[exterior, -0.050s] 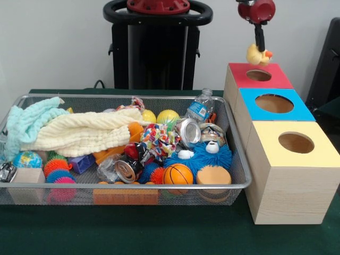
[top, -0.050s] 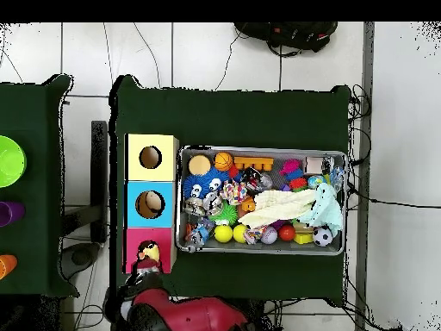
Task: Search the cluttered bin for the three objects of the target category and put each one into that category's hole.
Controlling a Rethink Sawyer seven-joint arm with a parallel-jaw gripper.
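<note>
Pincer (exterior, -0.050s: 258, 47) closed on a yellow plush duck (exterior, -0.050s: 257, 54), held directly above the red box's hole (exterior, -0.050s: 258, 75), evidently positioned for release into it; bin (exterior, -0.050s: 236, 159) remains cluttered

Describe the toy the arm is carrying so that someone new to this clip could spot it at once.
Start at the row of three wooden boxes beside the mesh bin: yellow top, blue top, red top. Over the hole in the red-topped box hangs the end effector, gripping a plush duck. The duck is the only toy held in the air outside the bin.
</note>
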